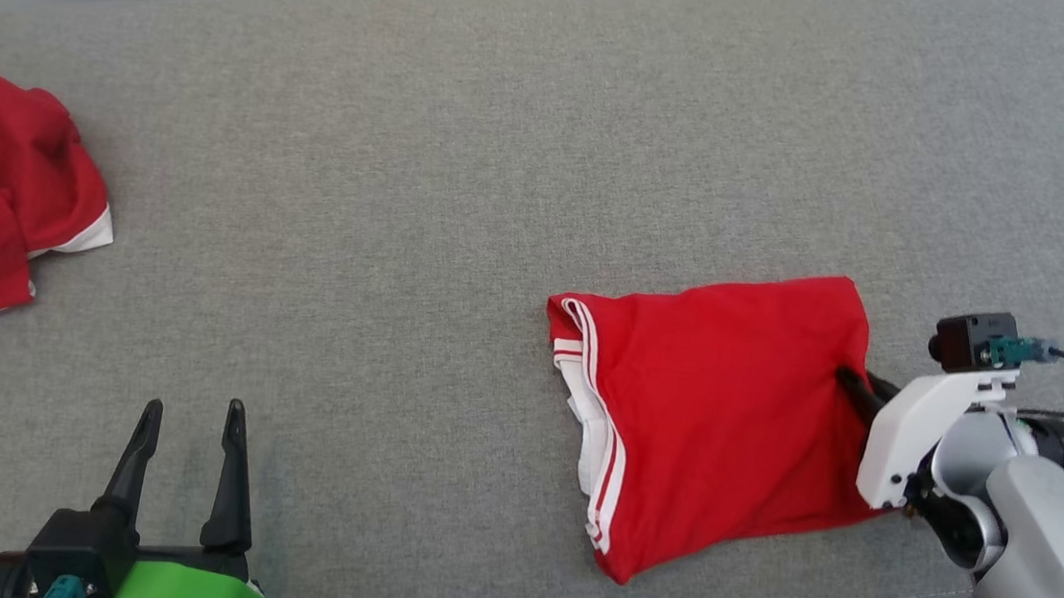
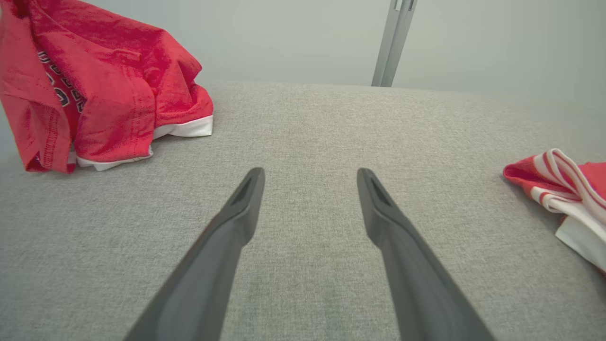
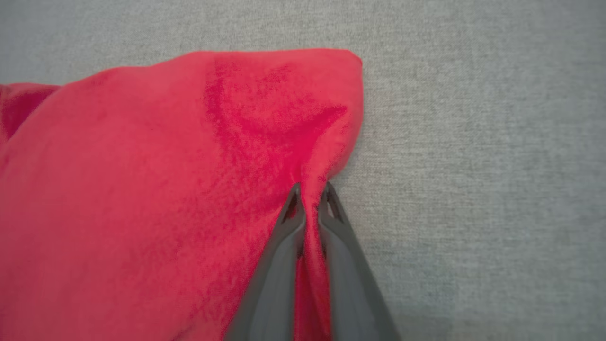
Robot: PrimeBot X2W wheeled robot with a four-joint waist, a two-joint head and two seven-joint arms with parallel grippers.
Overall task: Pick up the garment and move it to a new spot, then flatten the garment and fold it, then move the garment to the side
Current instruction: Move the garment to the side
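Positions are given from the garment, reading left to right.

**Pile** point(image 1: 2, 195): crumpled red cloth with a white hem, far to the garment's left and well apart from it.

**Left gripper** point(image 1: 195, 404): left of the garment and nearer the robot. It hovers over bare cushion point(image 1: 507, 143) with its fingers spread wide, holding nothing. In its wrist view the garment's striped hem sits at the right margin.

**Garment** point(image 1: 714, 421): red shorts-like cloth lying flat on the cushion, apparently already folded. The white-striped hem forms its left edge. No long axis is marked, since it is roughly as broad as it is deep. Its lowest corner points toward the robot.

**Right gripper** point(image 1: 856, 390): at the garment's right edge, about midway along it. In the right wrist view its jaws are pressed together on a raised ridge of red cloth, just inside the edge.

**Governing relation:** the garment extends leftward from the right gripper, which is the nearer arm and already has the cloth. A pull to the right would probably trail the whole garment behind the pinch. Because the grip is at a single point, the folded layers may slide apart or the free corners may drag.
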